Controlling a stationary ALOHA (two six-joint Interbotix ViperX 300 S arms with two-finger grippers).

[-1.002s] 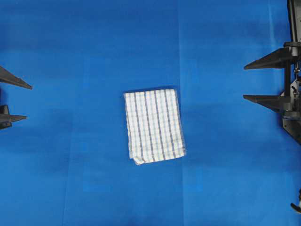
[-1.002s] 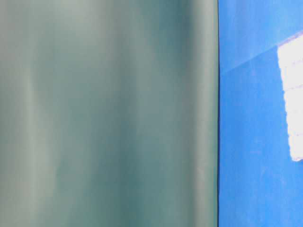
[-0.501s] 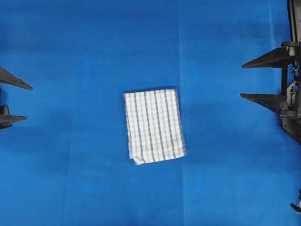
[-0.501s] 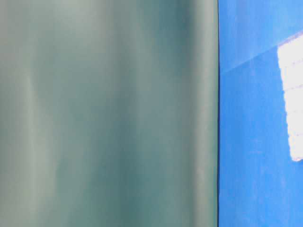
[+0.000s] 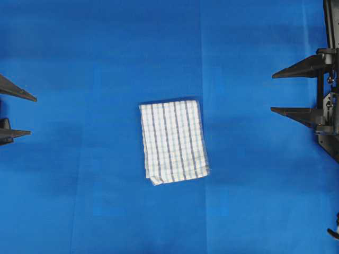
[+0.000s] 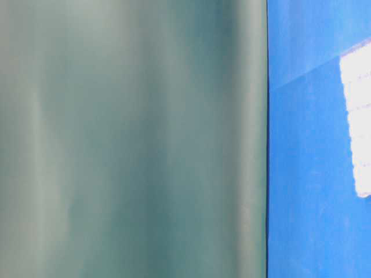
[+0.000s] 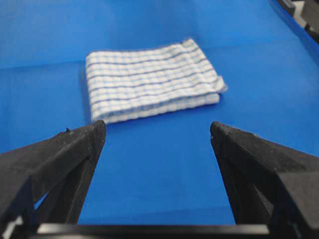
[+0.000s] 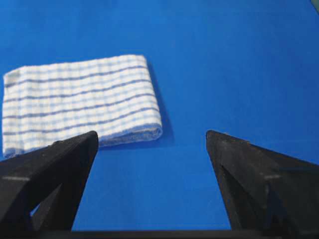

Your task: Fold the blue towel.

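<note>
Lying midway between both wide-open grippers, the blue towel (already folded compact) runs lengthwise top-to-bottom; left gripper and right gripper sit well apart from it.

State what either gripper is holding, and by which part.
Nothing is held. The left gripper and right gripper stand open, apart from the blue towel.

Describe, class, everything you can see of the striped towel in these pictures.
The blue towel is a white woven cloth crossed by thin dark-blue and light-blue stripes. It lies flat, folded into a compact layered rectangle, near the middle of the blue table covering. Stacked layers show along its edges, and one corner sticks out slightly. Only the covering touches it; both end effectors stand well apart.
</note>
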